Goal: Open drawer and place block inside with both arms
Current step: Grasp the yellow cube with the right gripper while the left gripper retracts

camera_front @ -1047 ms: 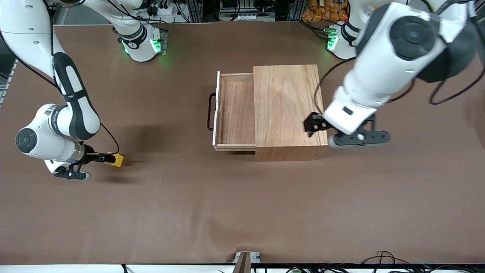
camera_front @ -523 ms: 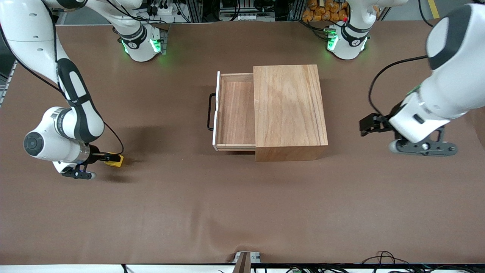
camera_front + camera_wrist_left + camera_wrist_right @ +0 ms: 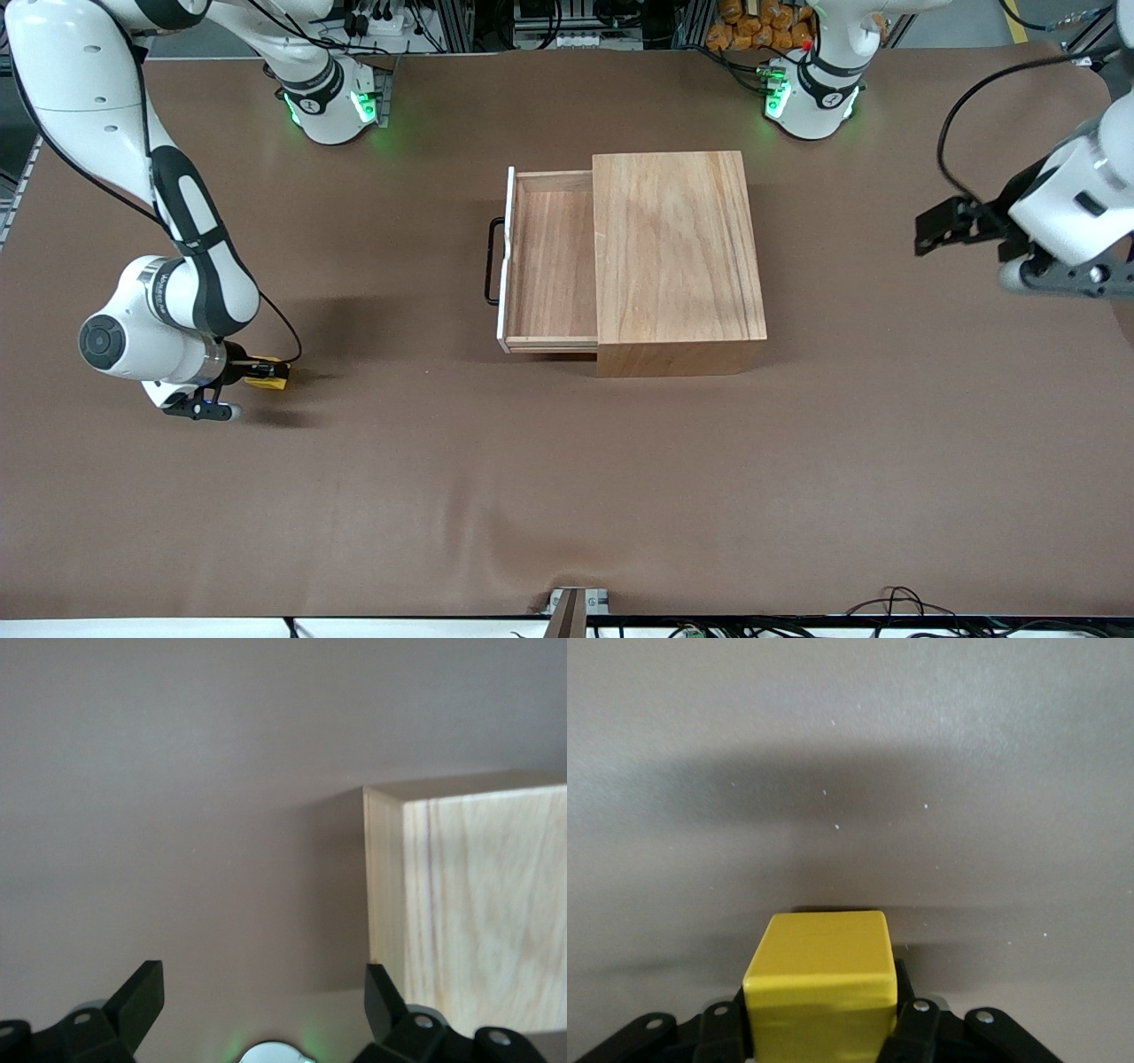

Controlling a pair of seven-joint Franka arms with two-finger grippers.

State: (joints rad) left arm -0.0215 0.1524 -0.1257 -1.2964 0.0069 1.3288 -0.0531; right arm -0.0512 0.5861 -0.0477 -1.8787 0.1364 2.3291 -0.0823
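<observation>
The drawer [image 3: 549,257] stands pulled out of the wooden box [image 3: 678,248], its tray bare and its black handle [image 3: 492,261] facing the right arm's end of the table. The yellow block [image 3: 267,373] sits between the fingers of my right gripper [image 3: 257,372], low at the table surface toward the right arm's end. In the right wrist view the block [image 3: 819,979] fills the gap of the shut right gripper [image 3: 819,1032]. My left gripper [image 3: 932,232] is open and empty over the table at the left arm's end. In the left wrist view the left gripper [image 3: 263,1001] is spread wide, with the box's corner [image 3: 478,921] in sight.
The brown table mat [image 3: 567,496] has bare room between the block and the drawer. The arms' green-lit bases [image 3: 332,106] [image 3: 811,97] stand along the table edge farthest from the front camera. Cables [image 3: 904,602] lie at the nearest edge.
My left arm has swung away from the wooden box to the left arm's end of the table. My right gripper has settled around the block and shifted slightly toward the box.
</observation>
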